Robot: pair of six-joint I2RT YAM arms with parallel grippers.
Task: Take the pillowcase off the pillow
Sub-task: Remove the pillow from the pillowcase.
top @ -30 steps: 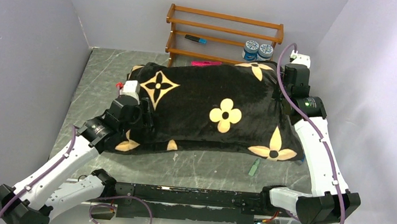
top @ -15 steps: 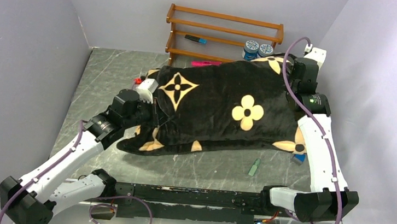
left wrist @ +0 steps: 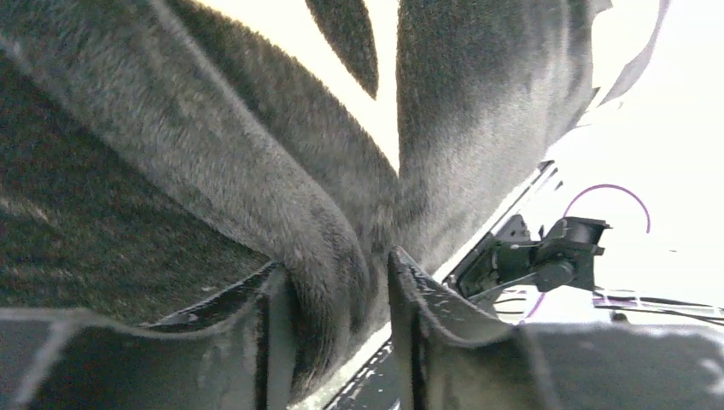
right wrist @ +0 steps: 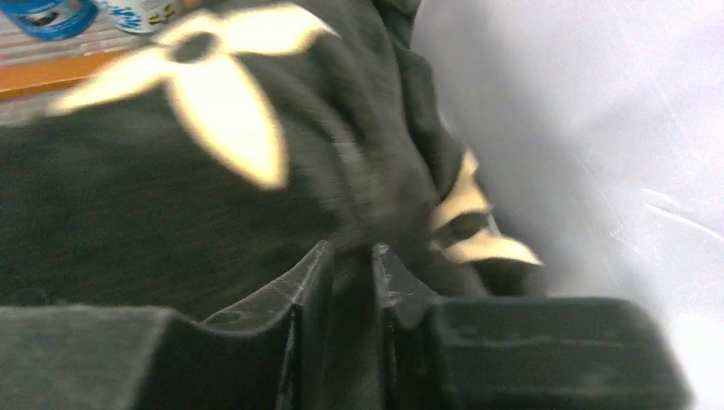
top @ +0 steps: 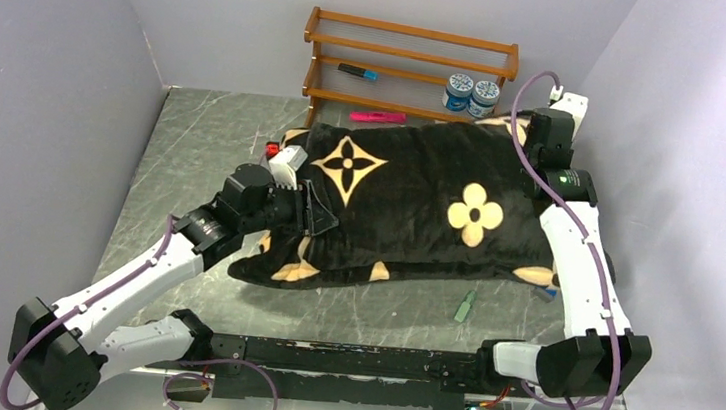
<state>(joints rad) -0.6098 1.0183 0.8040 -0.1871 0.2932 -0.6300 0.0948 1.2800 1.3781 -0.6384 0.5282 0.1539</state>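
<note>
The black plush pillowcase [top: 419, 205] with cream flower and star motifs lies across the table, lifted at both ends. The white pillow is hidden inside it. My left gripper [top: 313, 210] is partly open around a fold of the pillowcase at its left end; the fold shows bunched between the fingers in the left wrist view [left wrist: 337, 290]. My right gripper [top: 536, 136] is opening on the pillowcase at its far right corner, and black fabric fills the narrow gap in the right wrist view [right wrist: 350, 265].
A wooden rack [top: 408, 64] stands at the back with a blue-capped marker [top: 357, 71] and two blue-lidded jars [top: 472, 92]. A pink marker [top: 377, 117] lies behind the pillowcase, a small red thing [top: 271, 149] at its left, a green thing [top: 466, 306] in front. Walls close in on both sides.
The left arm has carried the pillowcase to the right. Its left end is lifted and pulled inward; its right corner now sits up by the jars.
</note>
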